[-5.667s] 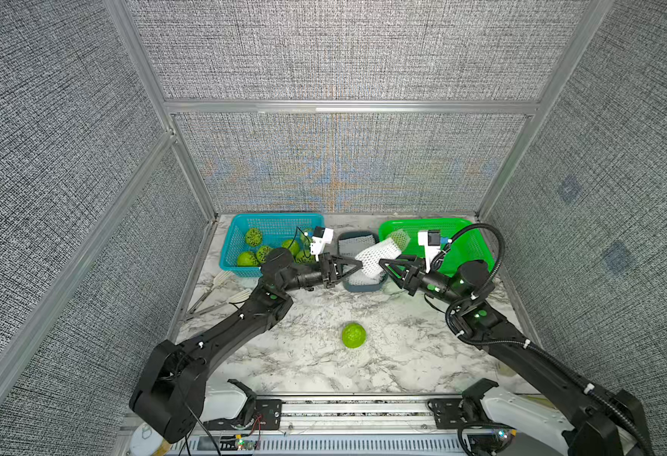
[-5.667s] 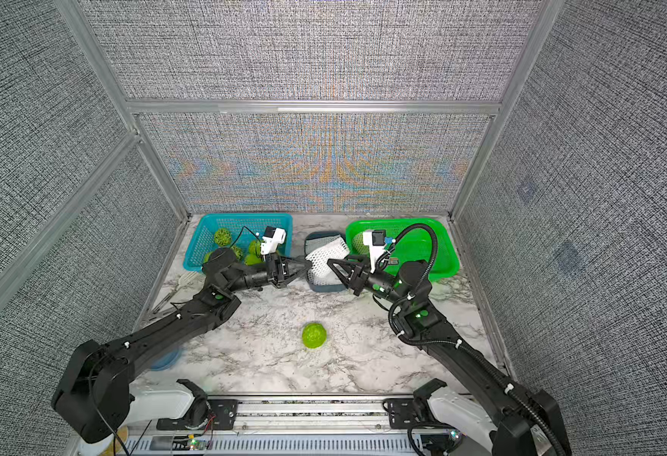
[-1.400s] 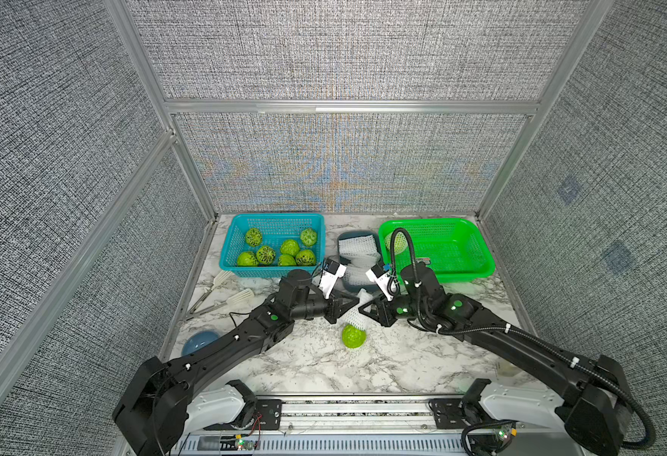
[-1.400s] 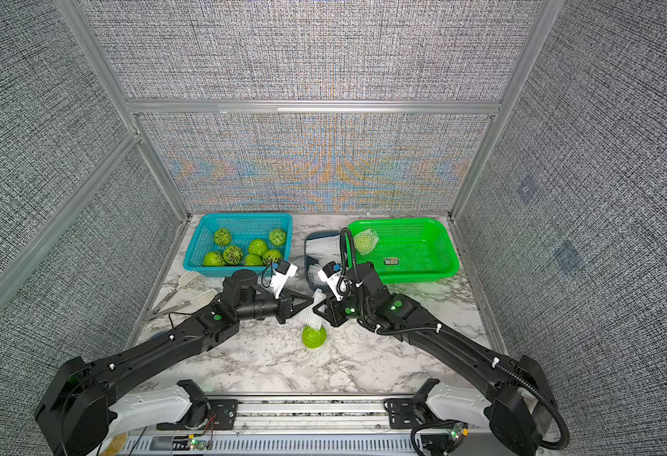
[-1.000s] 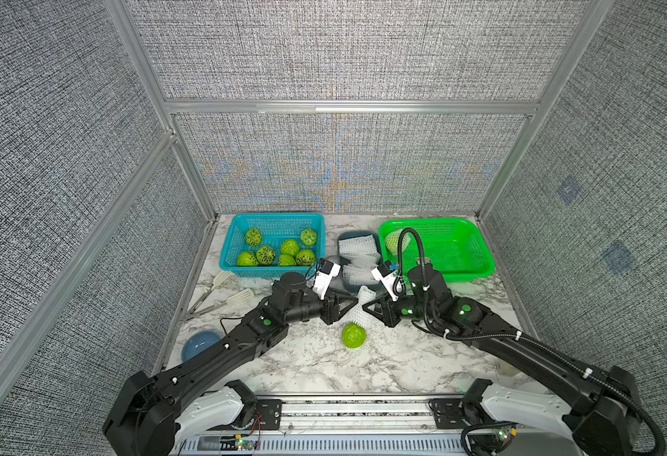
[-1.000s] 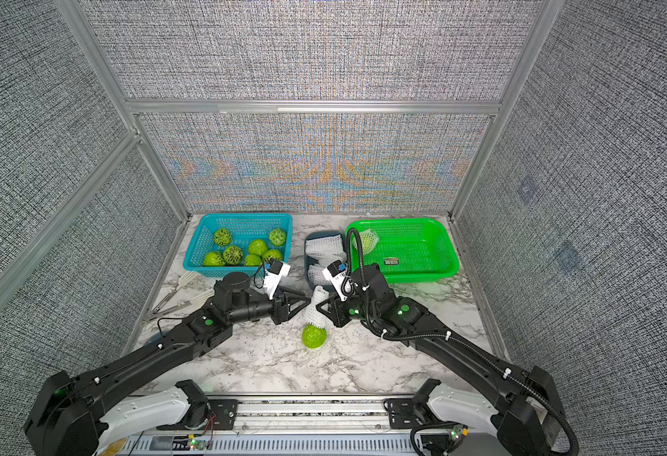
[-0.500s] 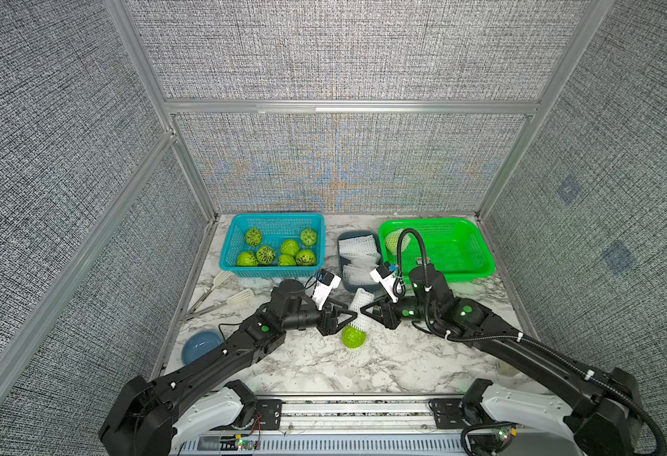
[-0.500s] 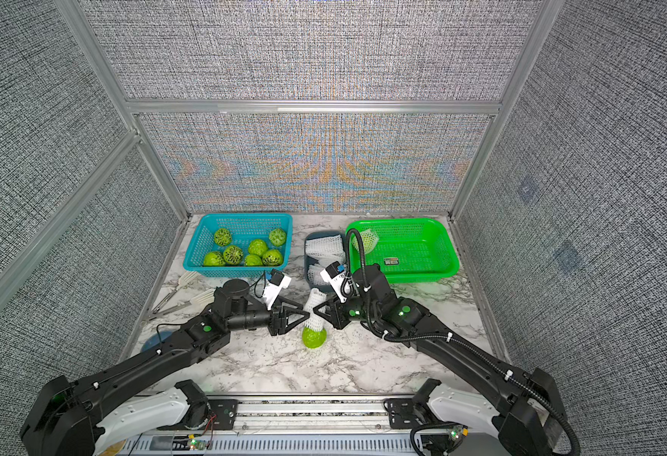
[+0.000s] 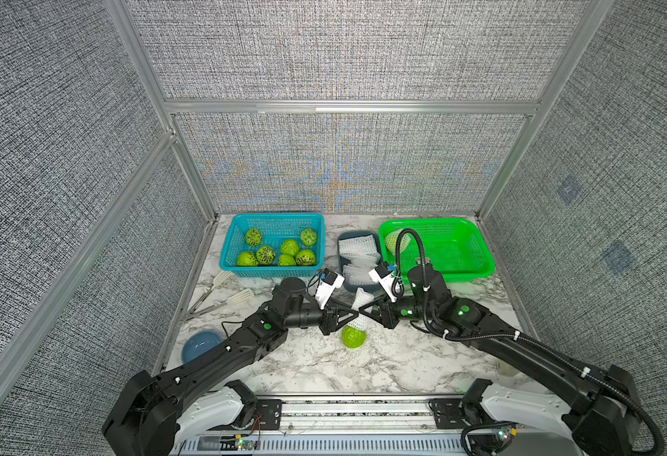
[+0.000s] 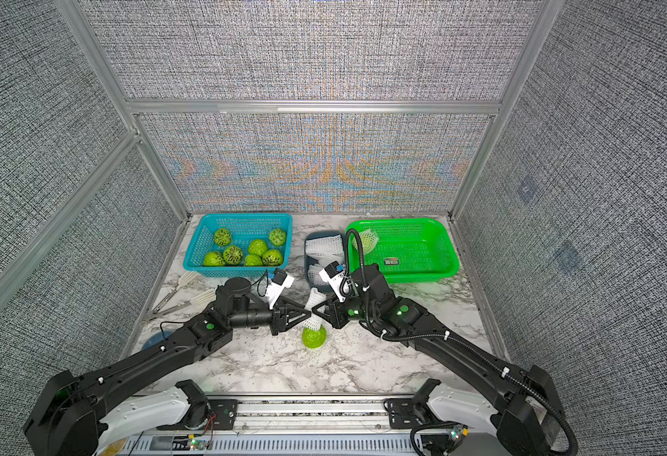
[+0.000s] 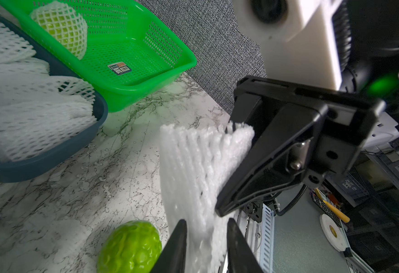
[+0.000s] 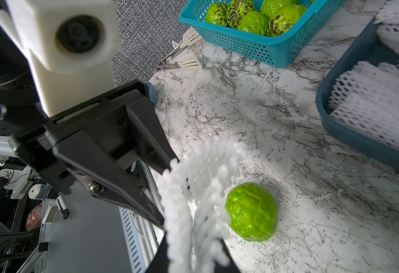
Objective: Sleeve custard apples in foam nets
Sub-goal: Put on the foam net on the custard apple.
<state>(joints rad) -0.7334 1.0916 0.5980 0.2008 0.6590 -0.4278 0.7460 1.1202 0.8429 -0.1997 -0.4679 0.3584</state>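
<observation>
Near the middle of the marble table (image 9: 403,363) one bare custard apple (image 9: 353,336) lay on its own, green and bumpy; just above it hung the foam net (image 9: 359,308), a white mesh tube standing nearly upright between my two arms. My right gripper (image 12: 191,250) was clamped on the net's wall and held it clear of the table; my left gripper (image 11: 205,227) met it from the opposite side, one finger either side of the mesh with the foam filling the gap; whether those fingers were pressing or only straddling it I could not tell. In both top views the net's lower end sat right at the fruit's top; in the right wrist view the open mouth of the net overlapped the fruit's edge, though I could not say that they touched.

At the back, on my left, the blue basket (image 9: 272,272) held seven more custard apples (image 9: 265,254); beside it a dark tray (image 9: 339,256) held the spare foam nets (image 9: 357,244); on my right the green basket (image 9: 470,272) held one sleeved fruit (image 9: 393,241) in its far left corner. White tongs (image 9: 225,300) and a blue bowl (image 9: 201,343) lay along the table's left edge, well apart from the fruit.
</observation>
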